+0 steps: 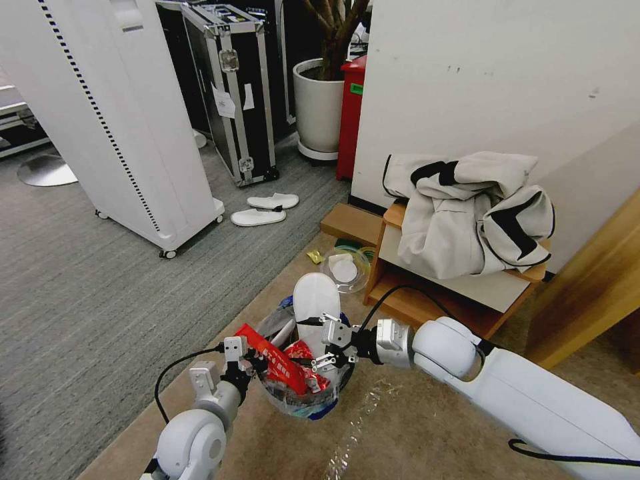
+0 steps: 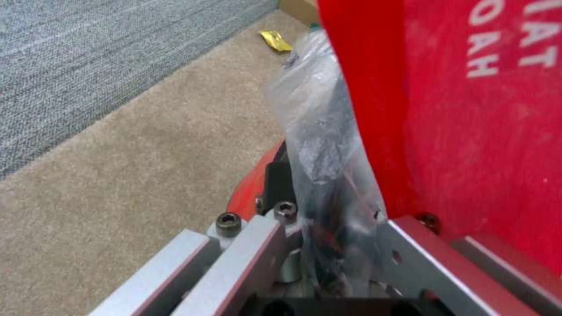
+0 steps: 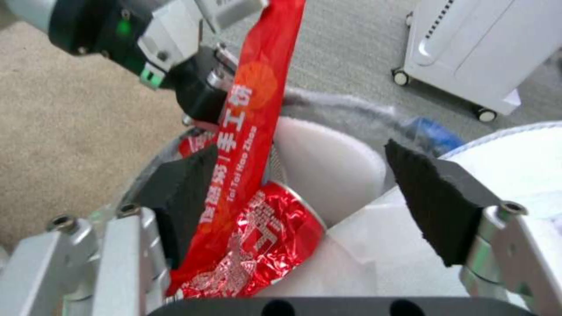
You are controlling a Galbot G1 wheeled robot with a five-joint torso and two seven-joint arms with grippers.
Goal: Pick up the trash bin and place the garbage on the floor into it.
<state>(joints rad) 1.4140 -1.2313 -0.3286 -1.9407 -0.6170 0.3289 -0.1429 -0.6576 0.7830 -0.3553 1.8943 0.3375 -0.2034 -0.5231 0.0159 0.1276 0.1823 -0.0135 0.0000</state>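
**Bin on the floor and part-filled; litter left near the shelf and on the grey carpet**

- Trash bin (image 1: pixel 303 390): it stands on the beige floor (image 1: pixel 413 427), beside the left gripper (image 1: pixel 241 363), whose fingers are clamped on the long red wrapper and a bit of clear plastic (image 2: pixel 319 131).
- Contents so far: two white slippers, one standing on end, a long red wrapper (image 1: pixel 277 360) leaning over the rim on the left-gripper side, and a crushed red can (image 3: pixel 257 237). It looks nearly full.
- Right gripper (image 1: pixel 331 347): poised over the bin mouth, pads (image 3: pixel 436 199) spread wide and empty; the wrapper hangs just beside one pad.
- Left to collect, by my reading: a clear round container (image 1: pixel 347 270) and a small yellow scrap (image 1: pixel 315 257) on the floor near the wooden shelf (image 1: pixel 427 300), plus two white slippers (image 1: pixel 265 209) on the grey carpet (image 1: pixel 100 300) beside the white cabinet (image 1: pixel 127 127).
- Room to move: open beige carpet lies under and to your right of the bin. The shelf edge, bearing a draped jacket (image 1: pixel 470 213), stands near the right forearm. The cabinet's castors are just beside the slippers.
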